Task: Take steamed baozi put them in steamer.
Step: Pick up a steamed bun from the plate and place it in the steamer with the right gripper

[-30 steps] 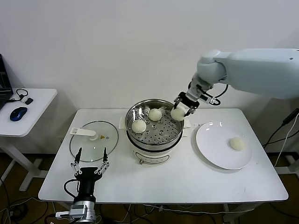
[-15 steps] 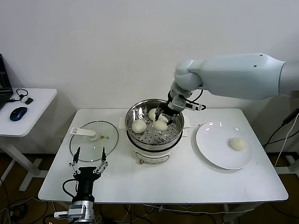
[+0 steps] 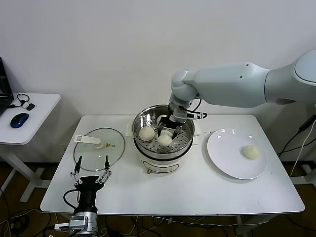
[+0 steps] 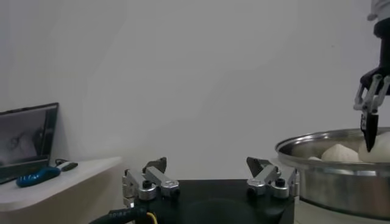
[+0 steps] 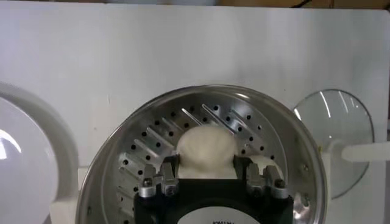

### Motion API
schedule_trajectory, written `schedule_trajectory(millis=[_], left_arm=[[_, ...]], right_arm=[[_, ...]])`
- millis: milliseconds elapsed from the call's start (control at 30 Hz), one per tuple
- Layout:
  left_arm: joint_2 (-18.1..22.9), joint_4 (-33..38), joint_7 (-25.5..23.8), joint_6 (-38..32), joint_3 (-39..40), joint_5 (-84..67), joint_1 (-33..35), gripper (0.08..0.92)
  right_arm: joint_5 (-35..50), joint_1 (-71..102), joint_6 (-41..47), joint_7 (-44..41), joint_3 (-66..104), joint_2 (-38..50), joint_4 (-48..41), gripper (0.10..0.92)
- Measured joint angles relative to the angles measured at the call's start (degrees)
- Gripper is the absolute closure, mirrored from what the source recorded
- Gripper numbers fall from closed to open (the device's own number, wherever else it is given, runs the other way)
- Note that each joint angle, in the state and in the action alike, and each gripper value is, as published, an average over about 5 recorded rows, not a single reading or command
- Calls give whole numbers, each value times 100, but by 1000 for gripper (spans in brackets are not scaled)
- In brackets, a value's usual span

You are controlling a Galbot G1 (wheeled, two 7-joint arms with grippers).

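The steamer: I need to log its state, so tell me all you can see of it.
The steamer is a round, shiny steel pot on a white base, upright mid-table, lid off. Its perforated tray holds three baozi. The right gripper reaches inside, fingers around the nearest one.

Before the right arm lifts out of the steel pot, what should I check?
1. Cream-white dough bun under the right gripper lies inside the round stainless-steel steamer: ok.
2. That bun is free of the right gripper: not yet.
3. Two other buns in the steamer are apart from the gripper: cannot tell for the rear one, which is partly hidden.
4. Last bun waits alone on the white round plate: ok.
5. Flat glass lid is off the steamer, on the table: ok.
6. Left gripper is parked open at the table's front, clear of the steamer: ok.
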State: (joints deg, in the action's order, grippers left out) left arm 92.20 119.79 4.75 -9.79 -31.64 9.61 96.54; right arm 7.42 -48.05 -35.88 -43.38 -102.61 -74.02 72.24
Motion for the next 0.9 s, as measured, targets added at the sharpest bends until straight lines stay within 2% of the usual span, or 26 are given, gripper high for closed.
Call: schedule_trajectory(millis=[533,633,800,900], left_arm=[[0,-10,-1,-8,-10,-32,-23,177],[0,-10,0,-14,-15,-40,-22,177],[0,-1,1,-15,-19,-44,-21,177],[0,7,1,-15,-7,-45,-15,177]], right_arm=[[1,180,-113,-177,-64,-246,-174,411],[20,172,-156,-183,-79,-287,-197,367],[80,115,-222,-225,-131,-333,-212,239],[128,69,-260,-263,-156,-339,-204,208]])
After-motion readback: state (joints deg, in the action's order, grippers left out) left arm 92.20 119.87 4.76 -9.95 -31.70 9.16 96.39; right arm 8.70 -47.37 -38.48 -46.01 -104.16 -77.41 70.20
